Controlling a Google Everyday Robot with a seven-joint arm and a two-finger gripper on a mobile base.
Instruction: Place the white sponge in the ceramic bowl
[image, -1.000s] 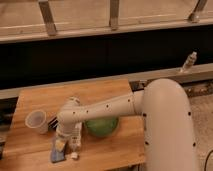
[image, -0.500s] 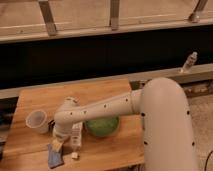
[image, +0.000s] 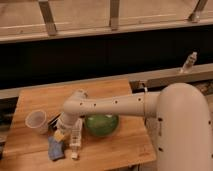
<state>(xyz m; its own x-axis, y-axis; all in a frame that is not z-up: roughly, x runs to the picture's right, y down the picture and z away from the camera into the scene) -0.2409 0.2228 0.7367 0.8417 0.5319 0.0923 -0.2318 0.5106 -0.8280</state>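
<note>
The white sponge, a small pale bluish pad, hangs from my gripper over the wooden table near its front left. The ceramic bowl, round and glossy green, stands to the right of the sponge at the middle of the table. My gripper hangs at the end of the white arm, just above and right of the sponge, between the cup and the bowl. It holds the sponge.
A translucent white cup stands left of the gripper. A long narrow white bar lies between sponge and bowl. A small bottle stands on the ledge at the back right. The table's front edge is close to the sponge.
The gripper has shifted slightly up and to the right. The sponge has moved up with the gripper; the bowl stays where it was.
</note>
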